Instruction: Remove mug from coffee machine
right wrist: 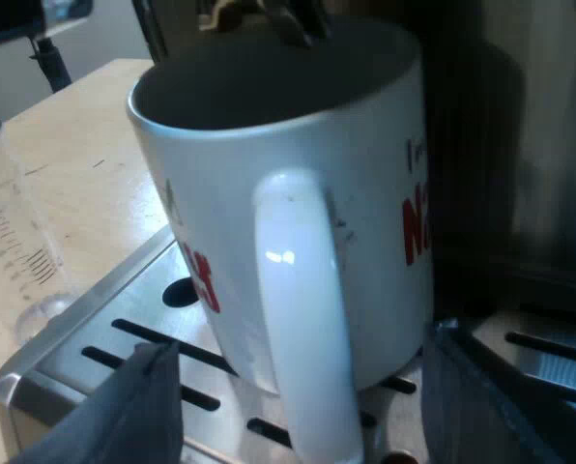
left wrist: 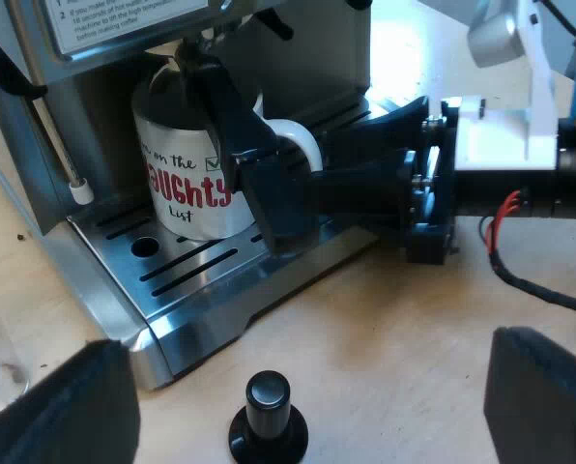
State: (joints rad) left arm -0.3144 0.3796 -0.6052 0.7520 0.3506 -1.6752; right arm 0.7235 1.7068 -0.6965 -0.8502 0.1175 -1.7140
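Right wrist view: right hand (right wrist: 298, 353) open, astride mug (right wrist: 220, 184) handle; left hand (left wrist: 312, 362) open near tamper (left wrist: 268, 420).

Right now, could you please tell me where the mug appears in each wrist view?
Left wrist view: the mug stands on the drip tray, printed side showing.
Right wrist view: the mug is close up, its handle between the right gripper's open fingers.
Shared landmark: the slotted drip tray.

Mug (left wrist: 187, 184) on the drip tray (left wrist: 199, 268); tamper (left wrist: 268, 418) on the table (left wrist: 404, 338) just before it.
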